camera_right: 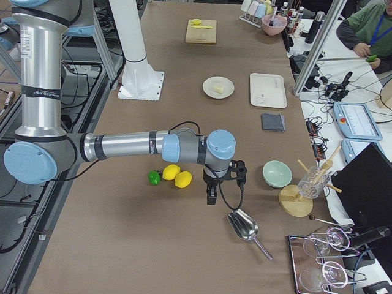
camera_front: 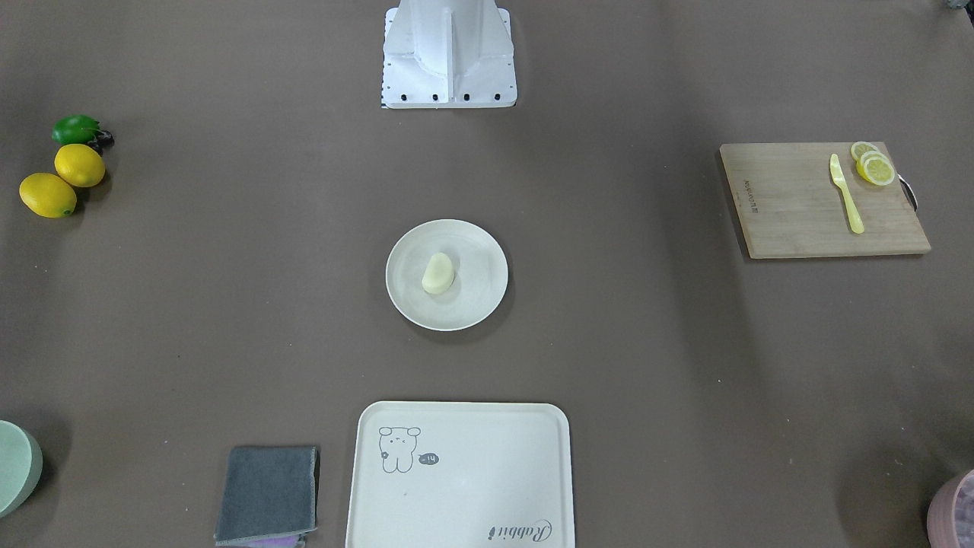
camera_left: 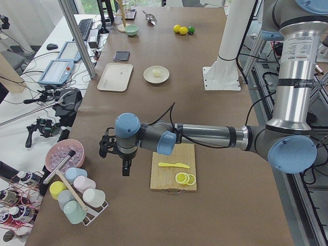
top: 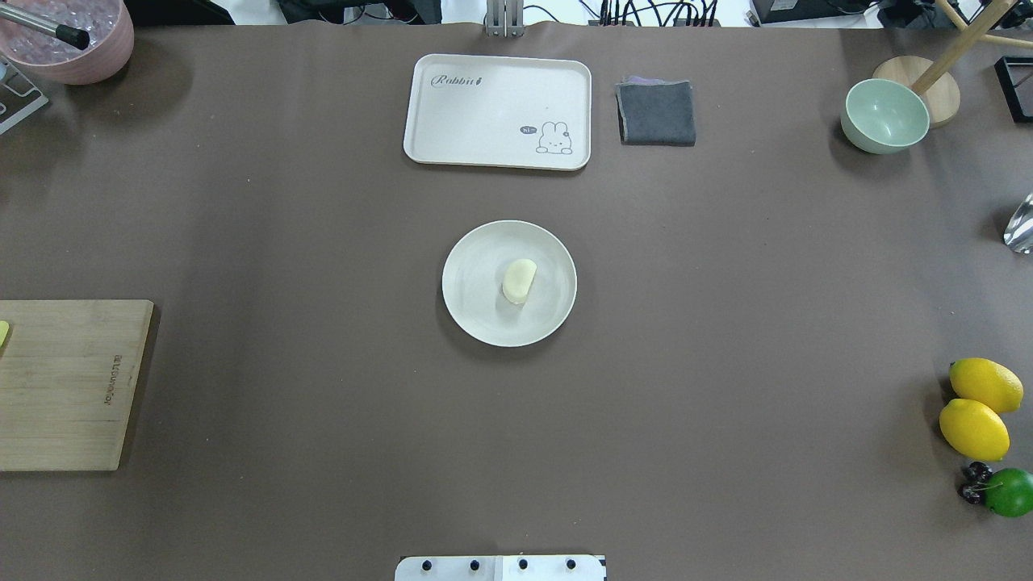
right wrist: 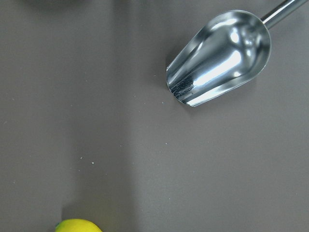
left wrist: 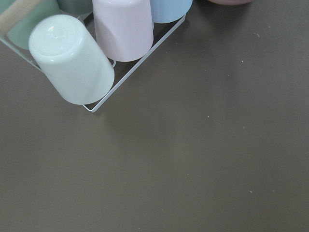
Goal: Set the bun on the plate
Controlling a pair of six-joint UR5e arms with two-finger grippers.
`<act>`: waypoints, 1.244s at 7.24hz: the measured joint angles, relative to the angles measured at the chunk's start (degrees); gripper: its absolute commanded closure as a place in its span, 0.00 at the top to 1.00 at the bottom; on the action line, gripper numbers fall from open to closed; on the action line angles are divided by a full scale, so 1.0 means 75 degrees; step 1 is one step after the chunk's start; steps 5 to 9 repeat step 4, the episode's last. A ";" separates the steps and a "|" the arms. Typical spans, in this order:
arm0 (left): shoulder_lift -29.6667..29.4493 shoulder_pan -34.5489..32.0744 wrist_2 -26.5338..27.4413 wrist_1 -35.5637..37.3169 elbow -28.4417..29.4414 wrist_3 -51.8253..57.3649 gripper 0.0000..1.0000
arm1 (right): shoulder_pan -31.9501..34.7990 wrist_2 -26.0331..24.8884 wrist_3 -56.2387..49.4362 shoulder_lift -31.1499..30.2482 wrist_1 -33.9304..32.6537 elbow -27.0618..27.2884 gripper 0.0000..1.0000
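Note:
The pale cream bun (camera_front: 437,275) lies near the middle of the round off-white plate (camera_front: 479,308) at the table's centre. The overhead view shows the same bun (top: 519,281) on the plate (top: 472,311). Neither arm reaches into those two views. My left gripper (camera_left: 124,166) hangs over the table's left end, beside the cutting board, far from the plate. My right gripper (camera_right: 211,197) hovers at the right end near the lemons. Both show only in the side views, so I cannot tell whether they are open or shut.
A cream tray (top: 452,121) and a grey cloth (top: 656,113) lie beyond the plate. A wooden board (camera_front: 791,205) carries lemon slices (camera_front: 873,166) and a yellow knife (camera_front: 846,193). Lemons (top: 976,407), a lime (top: 1009,492), a green bowl (top: 884,117), a metal scoop (right wrist: 219,58) and racked cups (left wrist: 72,60) sit at the ends.

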 measured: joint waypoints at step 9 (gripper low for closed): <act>0.0026 0.0014 0.0014 0.0113 -0.0141 -0.0011 0.98 | -0.0022 0.0004 0.0000 0.0063 0.0001 0.0006 1.00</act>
